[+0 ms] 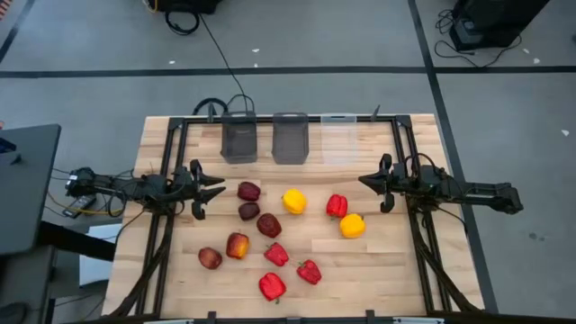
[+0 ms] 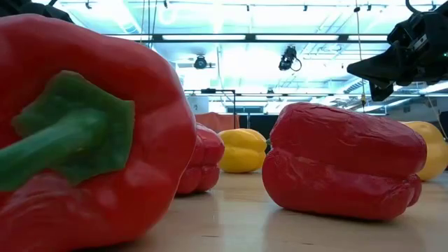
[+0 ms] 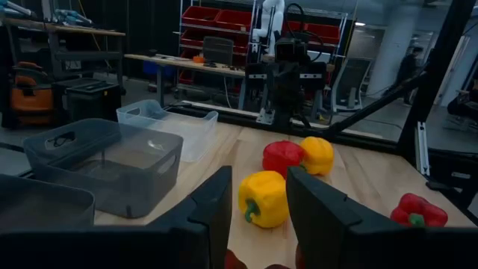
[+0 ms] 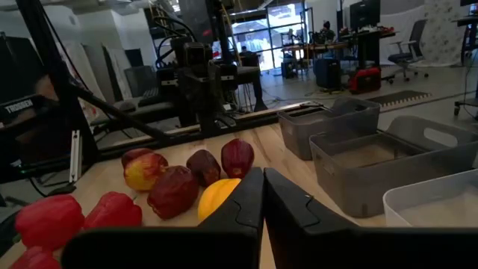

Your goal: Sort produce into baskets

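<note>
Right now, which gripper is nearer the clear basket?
Right. The right gripper sits just beside the clear basket; the left gripper lies across the table, past both grey baskets.

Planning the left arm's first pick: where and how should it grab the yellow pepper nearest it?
Grip the yellow pepper across its broad body, coming down from above. In the left wrist view it lies tilted with its green stem toward the left gripper, so the stem end makes a poor hold. Its sides look clear: the apples and red pepper sit apart from it.
</note>
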You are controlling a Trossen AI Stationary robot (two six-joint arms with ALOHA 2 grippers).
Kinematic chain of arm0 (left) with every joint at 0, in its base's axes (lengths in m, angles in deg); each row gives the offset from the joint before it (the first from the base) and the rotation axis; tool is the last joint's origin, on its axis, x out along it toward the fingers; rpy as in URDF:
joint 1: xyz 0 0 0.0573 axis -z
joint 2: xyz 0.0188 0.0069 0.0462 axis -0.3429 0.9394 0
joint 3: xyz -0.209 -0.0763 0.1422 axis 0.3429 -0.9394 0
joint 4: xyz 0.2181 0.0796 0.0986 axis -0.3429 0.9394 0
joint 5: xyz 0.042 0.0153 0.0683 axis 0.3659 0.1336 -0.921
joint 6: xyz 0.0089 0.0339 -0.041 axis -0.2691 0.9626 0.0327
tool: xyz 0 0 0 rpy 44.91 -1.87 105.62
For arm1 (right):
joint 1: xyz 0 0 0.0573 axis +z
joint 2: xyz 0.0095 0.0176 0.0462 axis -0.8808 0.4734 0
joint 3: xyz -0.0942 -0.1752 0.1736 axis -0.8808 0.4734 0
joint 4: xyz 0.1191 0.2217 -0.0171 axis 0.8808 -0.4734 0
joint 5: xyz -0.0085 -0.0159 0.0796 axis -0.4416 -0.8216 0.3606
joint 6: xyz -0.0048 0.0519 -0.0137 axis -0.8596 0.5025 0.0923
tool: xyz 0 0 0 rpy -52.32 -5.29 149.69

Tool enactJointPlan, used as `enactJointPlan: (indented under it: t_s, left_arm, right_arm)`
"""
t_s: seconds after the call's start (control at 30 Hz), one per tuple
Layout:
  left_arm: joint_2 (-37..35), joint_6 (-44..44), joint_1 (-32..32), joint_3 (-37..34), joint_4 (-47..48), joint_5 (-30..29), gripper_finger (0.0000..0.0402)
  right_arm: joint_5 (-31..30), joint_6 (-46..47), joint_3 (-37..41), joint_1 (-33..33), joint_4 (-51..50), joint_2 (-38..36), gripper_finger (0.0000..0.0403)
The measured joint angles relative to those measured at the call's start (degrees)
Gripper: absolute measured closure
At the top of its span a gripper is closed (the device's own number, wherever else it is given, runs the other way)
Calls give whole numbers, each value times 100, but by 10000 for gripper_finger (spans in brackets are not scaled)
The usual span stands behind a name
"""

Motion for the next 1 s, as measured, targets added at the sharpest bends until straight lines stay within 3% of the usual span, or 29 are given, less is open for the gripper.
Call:
enactJointPlan:
  t_s: [0.57,0.87,1.0]
  left_arm:
    - [-1,0,0,0,0,-1,270]
    - [-1,0,0,0,-1,-2,270]
    - [0,0,0,0,-2,0,270]
  right_arm:
    - [-3,-14,0,-1,2,0,380]
    - [-566,-156,0,1,145,0,380]
    - [-1053,-113,0,1,656,-2,380]
